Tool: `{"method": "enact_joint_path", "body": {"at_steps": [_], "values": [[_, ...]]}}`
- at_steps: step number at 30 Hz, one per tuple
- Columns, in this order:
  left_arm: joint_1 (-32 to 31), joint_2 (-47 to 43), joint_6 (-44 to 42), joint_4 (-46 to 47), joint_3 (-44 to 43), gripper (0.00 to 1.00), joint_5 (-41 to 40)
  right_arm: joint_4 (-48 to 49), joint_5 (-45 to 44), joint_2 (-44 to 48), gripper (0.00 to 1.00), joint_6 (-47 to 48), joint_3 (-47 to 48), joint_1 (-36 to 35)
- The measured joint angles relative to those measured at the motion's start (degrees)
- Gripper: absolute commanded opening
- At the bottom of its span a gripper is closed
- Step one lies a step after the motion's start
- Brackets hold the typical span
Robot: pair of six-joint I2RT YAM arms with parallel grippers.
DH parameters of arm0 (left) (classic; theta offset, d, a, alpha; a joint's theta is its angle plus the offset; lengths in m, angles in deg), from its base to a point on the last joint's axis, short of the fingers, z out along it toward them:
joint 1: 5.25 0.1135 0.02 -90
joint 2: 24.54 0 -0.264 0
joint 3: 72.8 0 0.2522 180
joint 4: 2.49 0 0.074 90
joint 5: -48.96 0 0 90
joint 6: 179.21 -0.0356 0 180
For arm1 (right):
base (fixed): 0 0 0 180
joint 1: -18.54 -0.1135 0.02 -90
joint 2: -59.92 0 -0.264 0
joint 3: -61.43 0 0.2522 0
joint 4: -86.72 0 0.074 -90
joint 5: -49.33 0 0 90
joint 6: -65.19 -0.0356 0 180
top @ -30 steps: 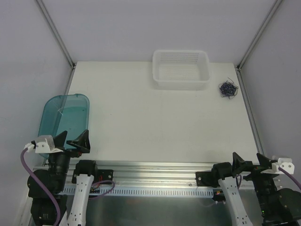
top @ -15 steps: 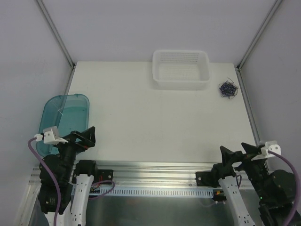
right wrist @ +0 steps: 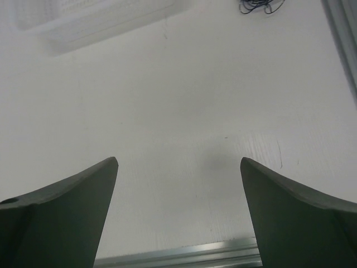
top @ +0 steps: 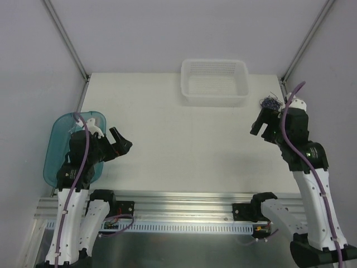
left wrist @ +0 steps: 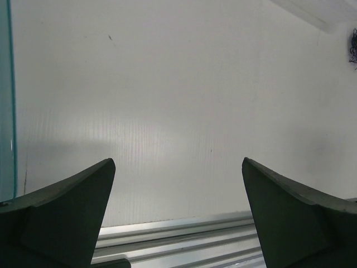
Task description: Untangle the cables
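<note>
The cables [top: 271, 103] are a small dark purple and black knotted clump on the white table, right of the basket near the right wall. They also show at the top edge of the right wrist view [right wrist: 257, 5] and at the right edge of the left wrist view [left wrist: 353, 47]. My right gripper [top: 262, 125] is open and empty, raised above the table just short of the clump; in its own view [right wrist: 178, 161] only bare table lies between the fingers. My left gripper [top: 124, 144] is open and empty at the left, far from the cables, over bare table [left wrist: 178, 161].
A white mesh basket [top: 215, 82] stands at the back, left of the clump, and shows blurred in the right wrist view [right wrist: 100, 19]. A teal translucent tray [top: 61, 134] lies at the left edge, beside my left arm. A metal rail [top: 178, 198] runs along the near edge.
Both arms have reached forward from the near rail. The right gripper has swung far forward towards the clump. The left gripper has moved forward beside the teal tray.
</note>
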Motion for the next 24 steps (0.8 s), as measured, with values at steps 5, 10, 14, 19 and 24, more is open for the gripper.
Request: {"method": "enact_joint_path", "body": {"at_steps": [5,10,14,19,24], "values": [[0.0,4.9,-3.5,2.6,-0.6,0.99,2.7,5.7,-6.9,-11.4,0.97,-5.8,2.3,5.7],[0.0,6.2,-5.8,7.0,1.6,0.99,4.3,11.8,-9.3,-24.2,0.93,-13.5,3.6,16.0],[0.0,7.0,-6.3,10.3,6.5,0.99,6.1,16.2,-9.7,-35.6,0.91,-17.0,6.2,20.5],[0.0,8.8,-6.4,11.7,8.7,0.99,6.8,23.6,-8.8,-49.4,0.87,-20.3,9.9,23.5],[0.0,10.4,-6.4,13.4,8.7,0.99,7.6,29.3,-6.7,-61.9,0.87,-22.6,15.8,24.4]]}}
